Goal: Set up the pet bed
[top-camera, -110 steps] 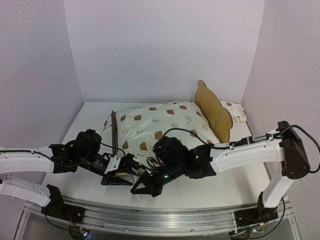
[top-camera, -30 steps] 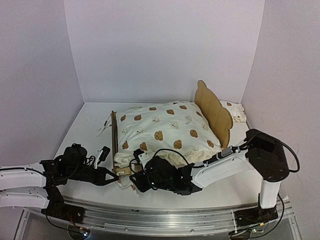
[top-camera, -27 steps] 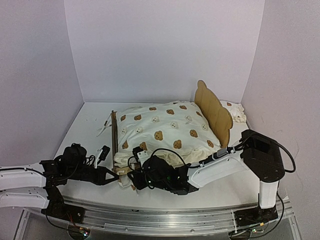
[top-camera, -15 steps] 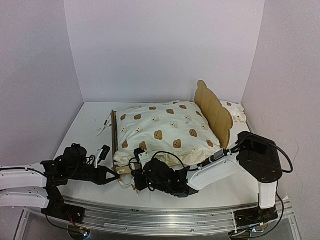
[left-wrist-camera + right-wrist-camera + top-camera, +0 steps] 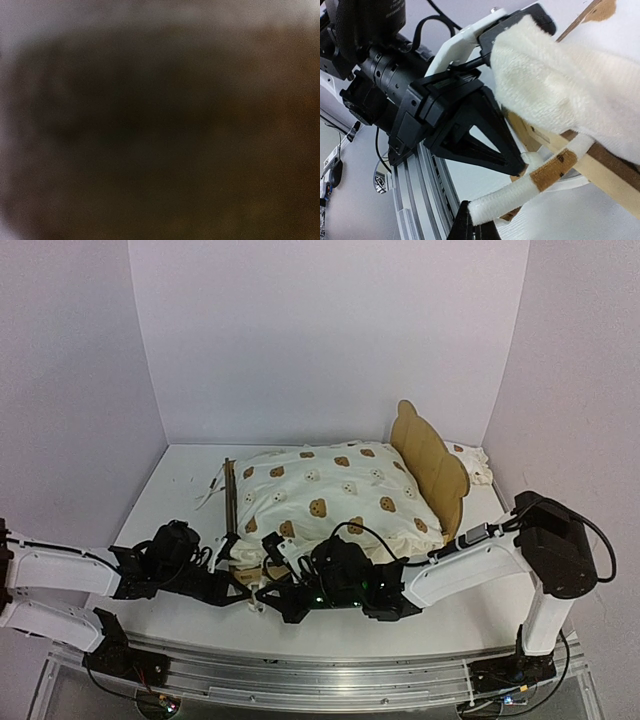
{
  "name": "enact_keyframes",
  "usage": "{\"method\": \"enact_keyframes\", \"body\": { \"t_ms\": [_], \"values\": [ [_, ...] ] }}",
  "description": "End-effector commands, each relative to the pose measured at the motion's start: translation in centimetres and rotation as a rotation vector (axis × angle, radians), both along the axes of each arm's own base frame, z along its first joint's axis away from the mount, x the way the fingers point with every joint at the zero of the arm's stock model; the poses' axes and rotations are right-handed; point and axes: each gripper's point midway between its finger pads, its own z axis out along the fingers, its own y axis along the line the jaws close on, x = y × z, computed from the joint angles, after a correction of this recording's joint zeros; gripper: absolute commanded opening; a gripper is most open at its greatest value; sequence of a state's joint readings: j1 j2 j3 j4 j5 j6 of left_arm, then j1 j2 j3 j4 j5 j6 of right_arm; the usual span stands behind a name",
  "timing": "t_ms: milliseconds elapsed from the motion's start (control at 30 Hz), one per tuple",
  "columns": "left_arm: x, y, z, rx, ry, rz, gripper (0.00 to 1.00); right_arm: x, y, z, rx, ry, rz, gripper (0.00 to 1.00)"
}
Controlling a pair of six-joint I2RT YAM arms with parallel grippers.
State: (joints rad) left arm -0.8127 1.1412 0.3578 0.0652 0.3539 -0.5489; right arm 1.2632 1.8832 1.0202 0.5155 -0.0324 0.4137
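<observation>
White table (image 5: pixel 180 480) under pale lilac walls (image 5: pixel 330 330); plywood pet bed (image 5: pixel 432 462), bear-eared end upright, bear-print cushion (image 5: pixel 330 495) piled on it, lies just beyond both jaws; left gripper (image 5: pixel 243 592) fully closed at its near corner, hold unclear; right gripper (image 5: pixel 472 227) pinches a cream tie string (image 5: pixel 520 192).

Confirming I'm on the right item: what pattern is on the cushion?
Cream with brown bear faces on the cushion; clearest in the top external view.

Cream cushion (image 5: pixel 335 495) dotted with brown bear faces; pale tan plywood pet bed (image 5: pixel 432 468); white desk (image 5: pixel 175 485). A cream tie string (image 5: pixel 520 192) carries one brown band.
</observation>
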Motion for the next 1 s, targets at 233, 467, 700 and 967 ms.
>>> {"method": "enact_keyframes", "body": {
  "t_ms": [233,467,700,967],
  "values": [
    [-0.5,-5.4,3.1,-0.079,-0.278,-0.319,0.00,2.1,-1.4,0.6,0.008,-0.039,-0.062,0.01],
    [0.8,-3.1,1.6,0.041,-0.175,-0.174,0.00,5.3,-3.3,1.1,-0.024,-0.150,-0.220,0.00],
    [-0.3,-1.0,2.8,-0.041,0.019,-0.038,0.00,5.3,-2.3,4.7,0.048,-0.184,-0.149,0.00],
    [-1.2,0.8,2.5,-0.022,-0.010,-0.019,0.00,5.0,-0.3,8.4,0.141,-0.225,-0.070,0.00]
  ]
}}
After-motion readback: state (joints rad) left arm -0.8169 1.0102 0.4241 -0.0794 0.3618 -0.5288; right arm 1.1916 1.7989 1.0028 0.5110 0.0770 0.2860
